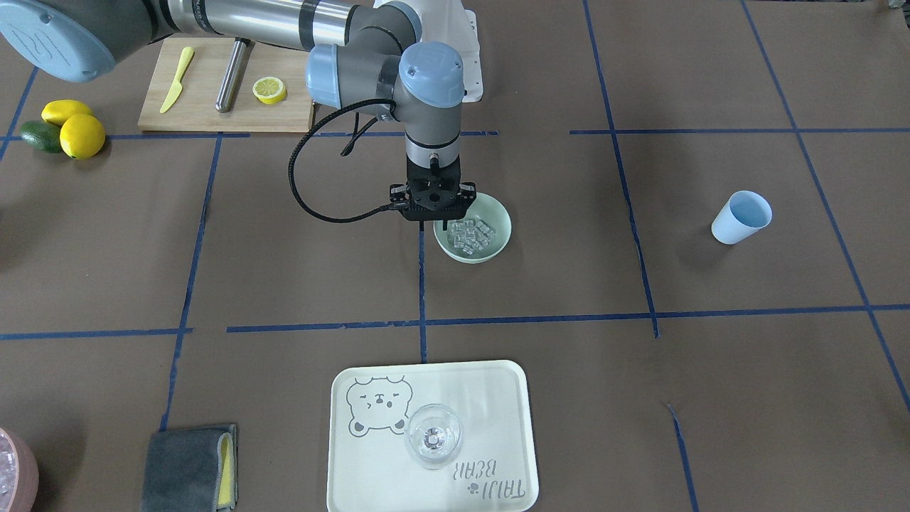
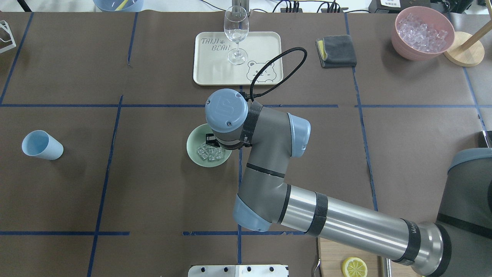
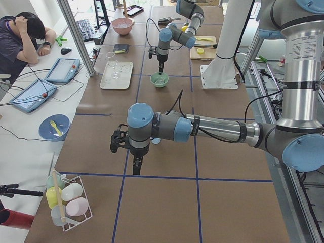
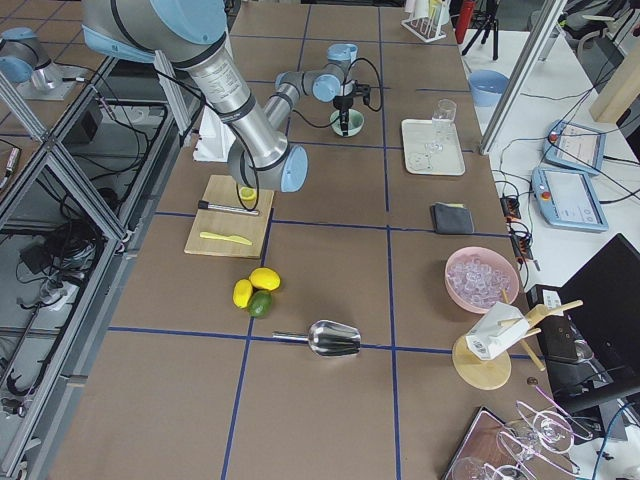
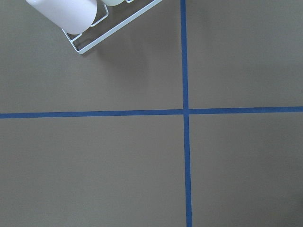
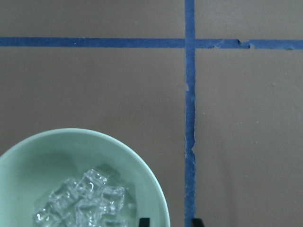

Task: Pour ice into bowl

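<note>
Worryingly, the right gripper (image 1: 436, 213) is hanging, jaws apart, over the bowl (image 1: 499, 235) rim; sideways drift could spill the ice (image 1: 470, 233).

The right arm (image 2: 269, 154) is showing matte grey joint housings, pale blue round caps (image 2: 226, 107) with small screws and an embossed logo, and a brushed silver tube banded in black. A black ribbed cable (image 2: 298, 48) is looping from its wrist to its black tool (image 1: 442, 222). The left arm (image 3: 202, 129) is wearing the same colours.
</note>
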Controlling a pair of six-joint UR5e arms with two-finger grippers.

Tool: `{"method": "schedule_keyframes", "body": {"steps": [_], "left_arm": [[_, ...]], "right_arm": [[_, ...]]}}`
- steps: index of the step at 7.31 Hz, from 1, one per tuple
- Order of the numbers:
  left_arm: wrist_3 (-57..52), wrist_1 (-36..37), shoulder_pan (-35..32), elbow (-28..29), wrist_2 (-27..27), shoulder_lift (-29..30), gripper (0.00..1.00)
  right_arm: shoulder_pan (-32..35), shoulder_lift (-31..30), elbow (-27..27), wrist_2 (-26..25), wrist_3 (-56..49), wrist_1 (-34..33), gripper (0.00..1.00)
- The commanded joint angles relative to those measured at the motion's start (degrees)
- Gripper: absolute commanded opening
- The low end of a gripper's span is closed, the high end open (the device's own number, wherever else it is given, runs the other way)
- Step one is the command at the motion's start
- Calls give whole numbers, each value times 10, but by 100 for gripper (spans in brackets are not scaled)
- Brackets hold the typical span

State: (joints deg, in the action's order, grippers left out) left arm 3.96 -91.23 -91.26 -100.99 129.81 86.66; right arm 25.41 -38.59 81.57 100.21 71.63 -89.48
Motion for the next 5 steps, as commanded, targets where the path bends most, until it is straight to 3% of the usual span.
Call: {"method": "schedule_keyframes", "body": {"steps": [1,2,3,5], "left_arm": [[0,0,-1,0,0,0,100],[0,0,-1,-1,0,0,100],[0,0,-1,0,0,0,100],[0,0,-1,0,0,0,100]], "right_arm": [[0,2,-8,1,-3,1,25],[0,4,-7,1,-1,1,17],[1,4,-6,2,-3,2,0],[1,0,-6,3,-4,29,0]]}}
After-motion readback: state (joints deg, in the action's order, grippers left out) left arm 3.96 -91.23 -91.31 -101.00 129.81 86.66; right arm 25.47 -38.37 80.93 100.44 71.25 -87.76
